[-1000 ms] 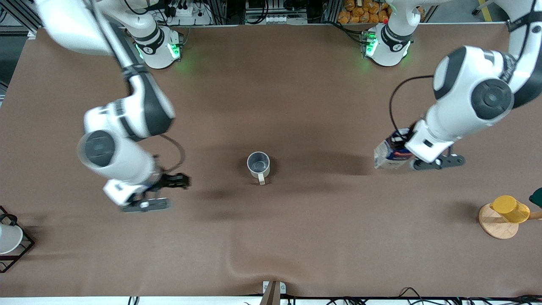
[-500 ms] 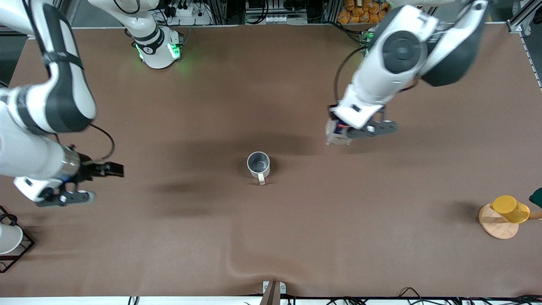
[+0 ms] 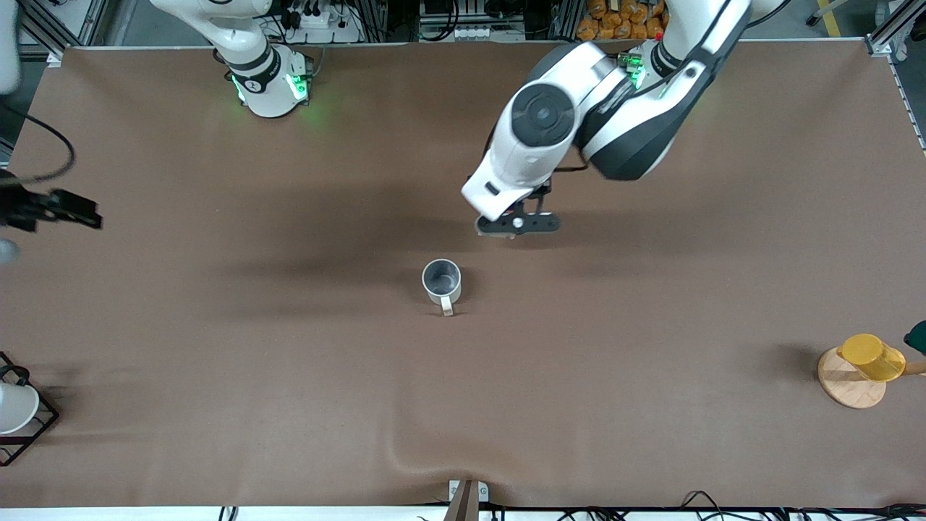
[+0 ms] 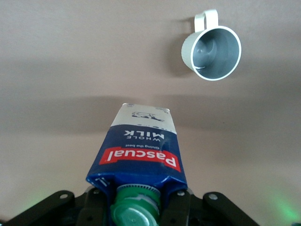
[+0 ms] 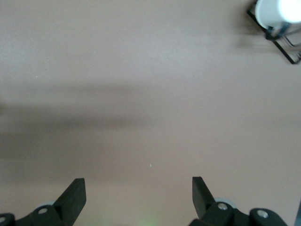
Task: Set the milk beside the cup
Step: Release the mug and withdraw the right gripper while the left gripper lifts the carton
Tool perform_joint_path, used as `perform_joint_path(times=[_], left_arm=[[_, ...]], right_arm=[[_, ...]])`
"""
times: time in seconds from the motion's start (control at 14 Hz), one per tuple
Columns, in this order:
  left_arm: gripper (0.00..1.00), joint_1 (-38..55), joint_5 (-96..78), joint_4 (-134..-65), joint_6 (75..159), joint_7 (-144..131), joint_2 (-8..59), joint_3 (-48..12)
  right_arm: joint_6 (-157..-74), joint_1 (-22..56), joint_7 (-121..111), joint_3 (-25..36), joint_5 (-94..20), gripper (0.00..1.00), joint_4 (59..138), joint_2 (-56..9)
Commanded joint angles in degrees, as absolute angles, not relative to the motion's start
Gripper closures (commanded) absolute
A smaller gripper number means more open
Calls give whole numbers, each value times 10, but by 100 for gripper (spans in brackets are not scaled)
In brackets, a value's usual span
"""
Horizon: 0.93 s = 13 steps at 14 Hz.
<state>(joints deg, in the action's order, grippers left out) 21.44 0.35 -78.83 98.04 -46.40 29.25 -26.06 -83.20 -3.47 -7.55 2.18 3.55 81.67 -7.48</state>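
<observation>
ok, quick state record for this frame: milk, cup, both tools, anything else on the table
milk: held in the air by the left tool, cap end between its fingers
cup: upright mid-table, nothing in it, handle toward the front camera
left tool: shut on the milk, over the table close to the cup
right tool: open, holding nothing, at its own end of the table, moving away
task: milk not yet set down
other: yellow cup on a wooden mug stand

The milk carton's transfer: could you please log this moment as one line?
left gripper: shut on dark blue milk carton, airborne over table | grey-beige ceramic mug: upright, apart from carton | right gripper: open, moving | placement: pending
</observation>
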Motion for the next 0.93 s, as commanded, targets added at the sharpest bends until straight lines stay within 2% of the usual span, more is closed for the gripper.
perform_joint_path(times=[0.0, 0.29, 0.57, 0.86], left_arm=[[73, 291, 4, -733, 977, -498, 324, -200], [73, 377, 4, -708, 1048, -504, 368, -142], [73, 402, 4, -702, 1073, -531, 395, -134], [73, 401, 4, -702, 1091, -532, 401, -129]], right_arm=[[-825, -13, -74, 52, 29, 0, 839, -26], [-810, -32, -43, 52, -23, 0, 840, -10], [-819, -30, -23, 51, -23, 0, 888, 19], [-824, -30, -23, 49, -15, 0, 882, 21]])
